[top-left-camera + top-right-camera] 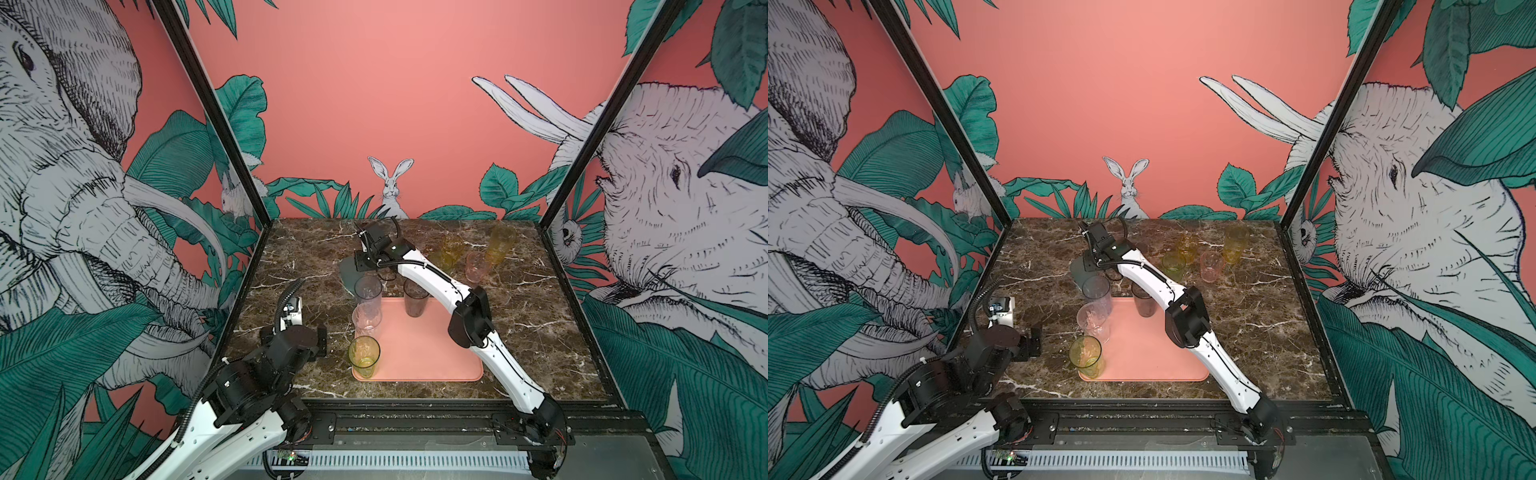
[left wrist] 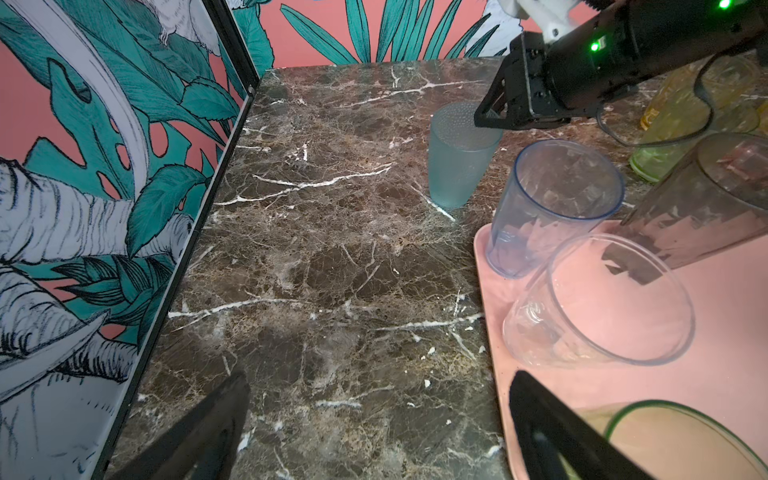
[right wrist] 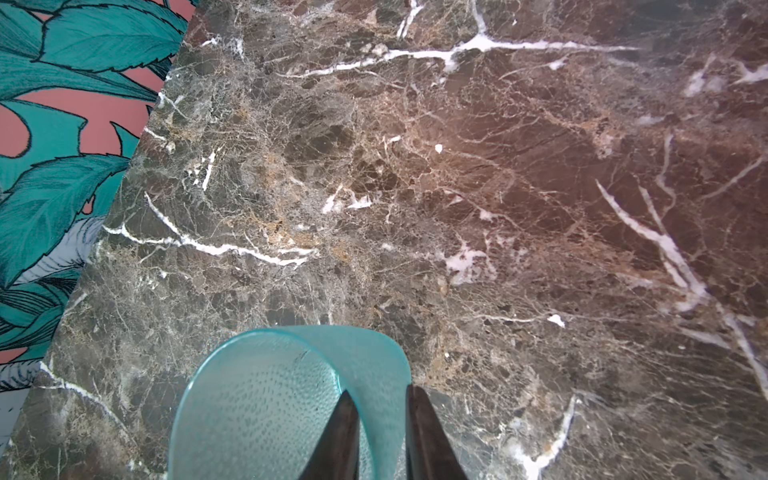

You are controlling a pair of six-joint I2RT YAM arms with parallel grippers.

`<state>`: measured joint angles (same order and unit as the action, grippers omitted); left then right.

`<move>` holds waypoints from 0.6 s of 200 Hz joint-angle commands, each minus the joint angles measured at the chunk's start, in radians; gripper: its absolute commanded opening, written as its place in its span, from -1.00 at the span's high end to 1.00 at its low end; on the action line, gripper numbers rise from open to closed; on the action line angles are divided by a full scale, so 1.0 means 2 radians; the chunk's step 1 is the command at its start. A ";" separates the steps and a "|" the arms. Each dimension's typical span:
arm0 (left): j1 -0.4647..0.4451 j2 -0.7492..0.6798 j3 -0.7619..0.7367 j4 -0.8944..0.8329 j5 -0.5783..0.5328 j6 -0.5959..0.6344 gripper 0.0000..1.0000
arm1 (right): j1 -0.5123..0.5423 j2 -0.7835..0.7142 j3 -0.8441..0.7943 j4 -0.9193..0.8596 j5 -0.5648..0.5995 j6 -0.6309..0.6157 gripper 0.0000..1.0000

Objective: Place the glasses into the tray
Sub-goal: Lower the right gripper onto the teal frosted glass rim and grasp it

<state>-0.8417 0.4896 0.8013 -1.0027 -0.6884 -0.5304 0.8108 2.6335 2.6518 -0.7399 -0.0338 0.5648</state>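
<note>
Right gripper (image 3: 380, 399): we are finding it pinching the wall of the frosted tumbler (image 3: 257, 407), one finger inside the rim and one outside.

Frosted tumbler: standing on the marble table (image 1: 532, 316) just beyond the tray's (image 1: 419, 353) far left corner.

Tray: carrying the grey-violet tumbler (image 1: 368, 291), clear tumbler (image 1: 367, 320) and yellow-green tumbler (image 1: 364, 355) along its left edge. The smoky brown tumbler (image 1: 415, 300) is at its far edge.

Left gripper (image 2: 380, 376): hanging wide open and empty beside the tray.

Far right of table: tall amber tumbler (image 1: 500, 245), short amber tumbler (image 1: 446, 249), pink tumbler (image 1: 478, 266) and a second green tumbler (image 1: 1173, 266), all waiting.

Step, as we are judging it: the grasp on the fifth glass. The next move is calling for a straight lift clear of the grey-violet rim close by. After that comes a carry to bare tray floor, keeping the glass upright.
</note>
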 commanded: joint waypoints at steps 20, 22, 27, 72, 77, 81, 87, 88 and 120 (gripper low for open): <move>0.001 0.001 -0.007 0.003 0.001 -0.006 -0.96 | -0.003 -0.024 -0.016 0.002 0.014 -0.012 0.73; 0.001 0.001 -0.007 0.003 0.000 -0.006 -0.97 | -0.003 -0.025 -0.017 0.001 0.014 -0.012 0.74; 0.001 0.000 -0.007 0.003 0.001 -0.006 -0.97 | -0.003 -0.027 -0.019 0.003 0.015 -0.013 0.77; 0.001 0.000 -0.007 0.003 0.002 -0.007 -0.97 | -0.006 -0.042 -0.026 0.004 0.019 -0.020 1.00; 0.001 0.000 -0.007 0.003 0.002 -0.006 -0.97 | -0.006 -0.043 -0.026 0.003 0.018 -0.021 1.00; 0.001 0.000 -0.007 0.003 0.002 -0.007 -0.97 | -0.006 -0.045 -0.026 0.003 0.018 -0.021 1.00; 0.001 0.000 -0.007 0.003 0.002 -0.007 -0.97 | -0.007 -0.049 -0.027 0.001 0.018 -0.022 1.00; 0.001 0.000 -0.007 0.003 0.002 -0.007 -0.97 | -0.007 -0.049 -0.027 0.001 0.018 -0.022 1.00; 0.001 -0.002 -0.007 0.003 0.002 -0.007 -0.97 | -0.010 -0.076 -0.044 0.005 0.018 -0.028 1.00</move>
<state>-0.8417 0.4896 0.8013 -1.0027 -0.6872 -0.5304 0.8005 2.5881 2.5813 -0.7441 -0.0135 0.5270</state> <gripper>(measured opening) 0.983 0.071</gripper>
